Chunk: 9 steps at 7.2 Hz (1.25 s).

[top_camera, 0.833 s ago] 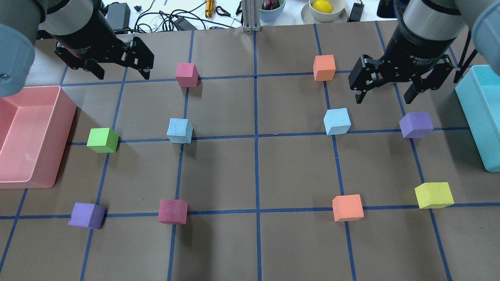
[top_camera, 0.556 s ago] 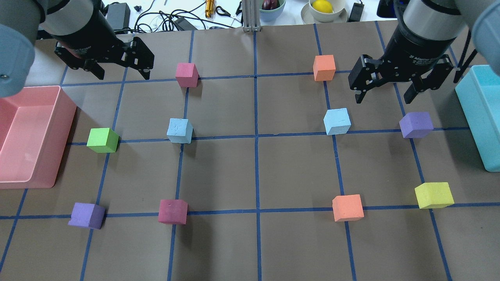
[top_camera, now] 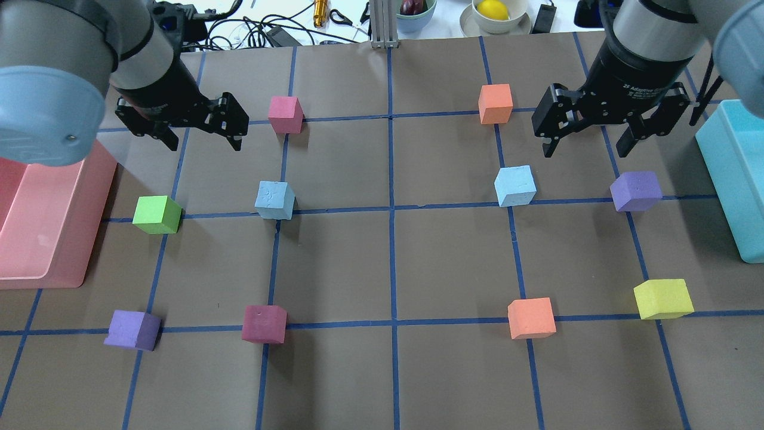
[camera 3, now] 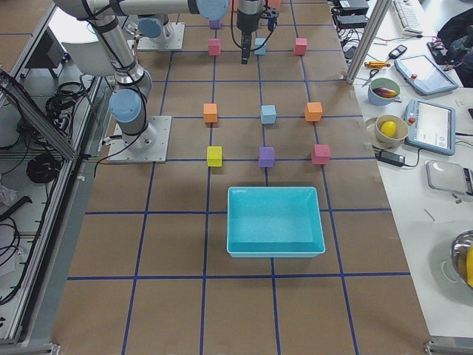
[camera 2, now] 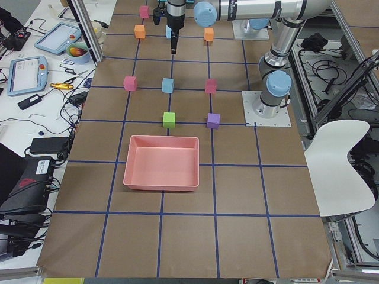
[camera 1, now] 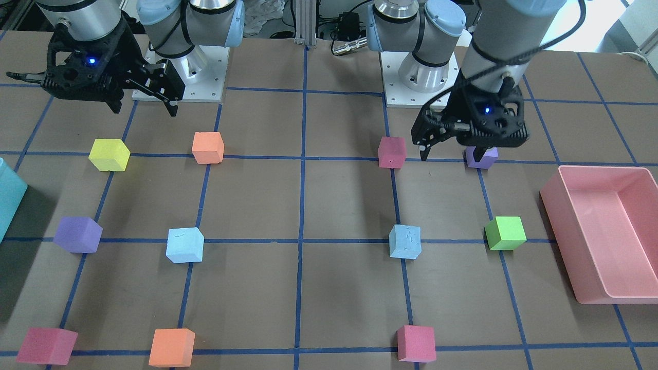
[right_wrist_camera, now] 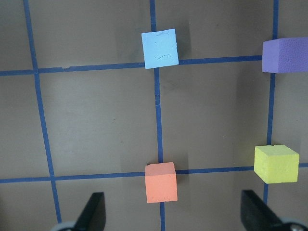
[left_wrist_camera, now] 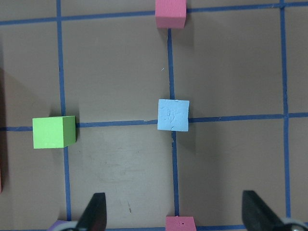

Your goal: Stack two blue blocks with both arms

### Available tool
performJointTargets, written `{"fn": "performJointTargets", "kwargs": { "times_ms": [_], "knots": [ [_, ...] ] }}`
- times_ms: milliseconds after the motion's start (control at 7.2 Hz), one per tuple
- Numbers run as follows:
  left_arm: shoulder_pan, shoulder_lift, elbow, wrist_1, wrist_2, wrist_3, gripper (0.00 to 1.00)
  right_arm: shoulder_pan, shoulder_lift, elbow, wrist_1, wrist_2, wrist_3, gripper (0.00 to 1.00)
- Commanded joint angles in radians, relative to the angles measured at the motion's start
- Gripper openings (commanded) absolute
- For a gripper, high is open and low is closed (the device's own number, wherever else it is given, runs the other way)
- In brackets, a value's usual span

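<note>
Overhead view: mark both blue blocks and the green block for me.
Left-side blue block (top_camera: 274, 200), overhead view, middle of the cube.
Right-side blue block (top_camera: 515, 186), overhead view, middle of the cube.
Green block (top_camera: 157, 214), overhead view, middle of the cube.

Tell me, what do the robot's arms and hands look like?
The left arm and right arm are round silver-grey tubes with light blue joint caps. The left hand and right hand are black, two-fingered, each with a small blue light. White lettering marks the right one.
</note>
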Motion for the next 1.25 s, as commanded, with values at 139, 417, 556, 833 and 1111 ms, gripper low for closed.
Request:
{"fn": "performJointTargets", "kwargs": {
  "times_ms": [139,417,556,833,1111],
  "knots": [
    [0.0,-0.205,-0.058,0.221,-0.007,-0.007,1.0,-0.002,0.051,0.041,-0.017,0.006,-0.005,1.0],
    [-0.013,-0.299,-0.062,0.315,-0.006,-0.008,1.0,-0.003,0.139,0.087,-0.214,-0.005,-0.066,1.0],
    [-0.026,-0.325,-0.064,0.318,-0.001,-0.001,1.0,-0.003,0.189,0.109,-0.349,-0.005,-0.068,1.0],
    [-0.031,-0.361,-0.09,0.321,-0.003,-0.007,1.0,-0.003,0.282,0.162,-0.516,-0.005,-0.178,1.0],
    [-0.03,-0.382,-0.154,0.466,-0.003,0.004,1.0,0.0,0.362,0.218,-0.705,0.001,-0.175,1.0]
  ]
}}
